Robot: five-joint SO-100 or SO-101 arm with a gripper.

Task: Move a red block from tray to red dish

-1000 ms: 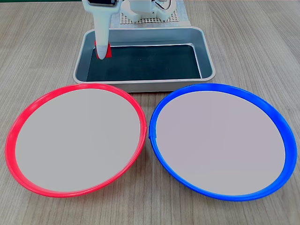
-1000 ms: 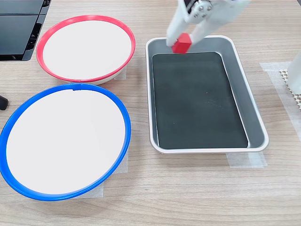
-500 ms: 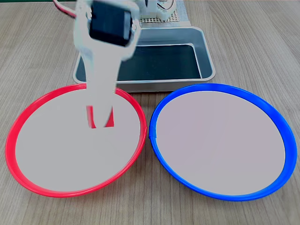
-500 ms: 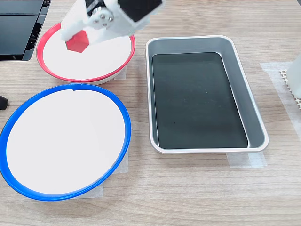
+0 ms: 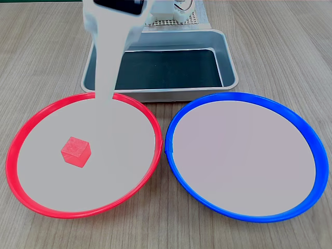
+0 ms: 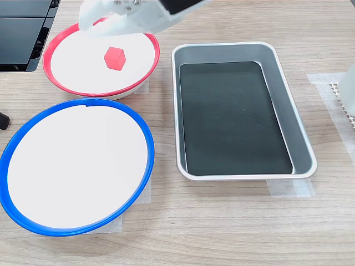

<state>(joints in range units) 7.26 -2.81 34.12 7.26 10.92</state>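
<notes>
The red block lies loose on the pale centre of the red dish, left of the middle in the first exterior view. My gripper hangs above the dish's far rim, apart from the block. Its white fingers stand spread in the second exterior view, with nothing between them, so it is open. Behind the dish stands the silver tray, its black bottom bare.
A blue-rimmed dish of the same size sits beside the red one, nearly touching it. The arm's white base rises behind the tray. A black device lies at the second exterior view's top left.
My gripper carried the block out of the tray and over the red dish, then opened. The block now rests on the dish and the gripper has lifted back toward the rim.
</notes>
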